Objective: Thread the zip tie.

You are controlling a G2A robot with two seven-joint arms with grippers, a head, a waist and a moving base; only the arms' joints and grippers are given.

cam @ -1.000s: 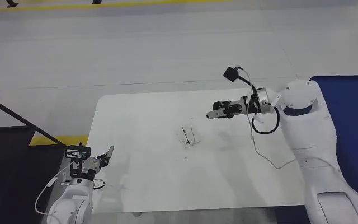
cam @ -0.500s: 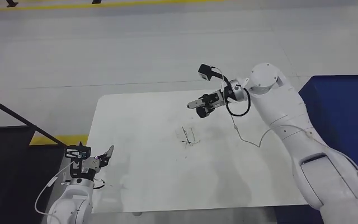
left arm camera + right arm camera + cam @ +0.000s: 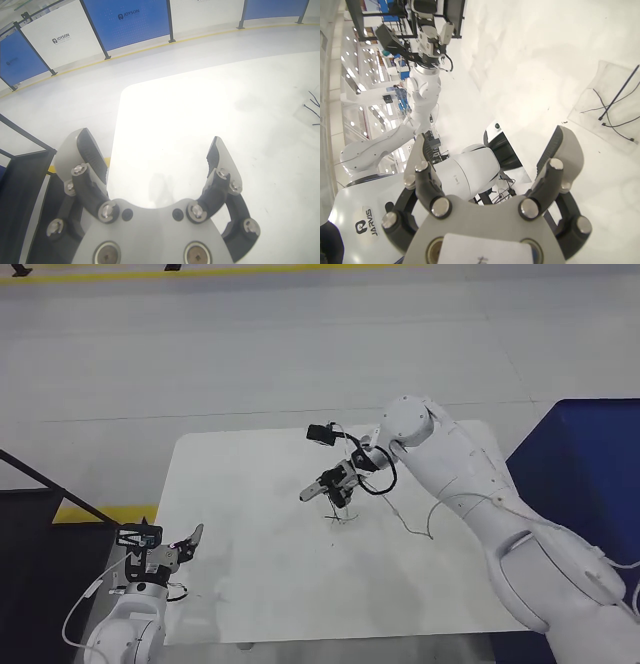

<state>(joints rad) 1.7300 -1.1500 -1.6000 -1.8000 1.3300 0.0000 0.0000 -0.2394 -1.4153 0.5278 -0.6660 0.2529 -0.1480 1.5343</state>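
The right end effector (image 3: 310, 493), spread and empty, hung just beside the zip ties (image 3: 338, 510) lying crossed mid-counter (image 3: 250, 479), and should, by my judgement, centre over one tie before pinching, while the left end effector (image 3: 150, 138) sat spread at the near-left corner.

Table (image 3: 250, 564): looked smooth, white, faintly glossy.
Zip ties (image 3: 619, 93): looked thin, black, smooth plastic.
Clear sheet (image 3: 585, 117) on the table: looked glossy transparent plastic film.
Left gripper (image 3: 150, 136) pads (image 3: 92, 152): showed ribbed matt black rubber; shells (image 3: 63, 155) smooth white plastic; screws (image 3: 106, 211) bright metal.
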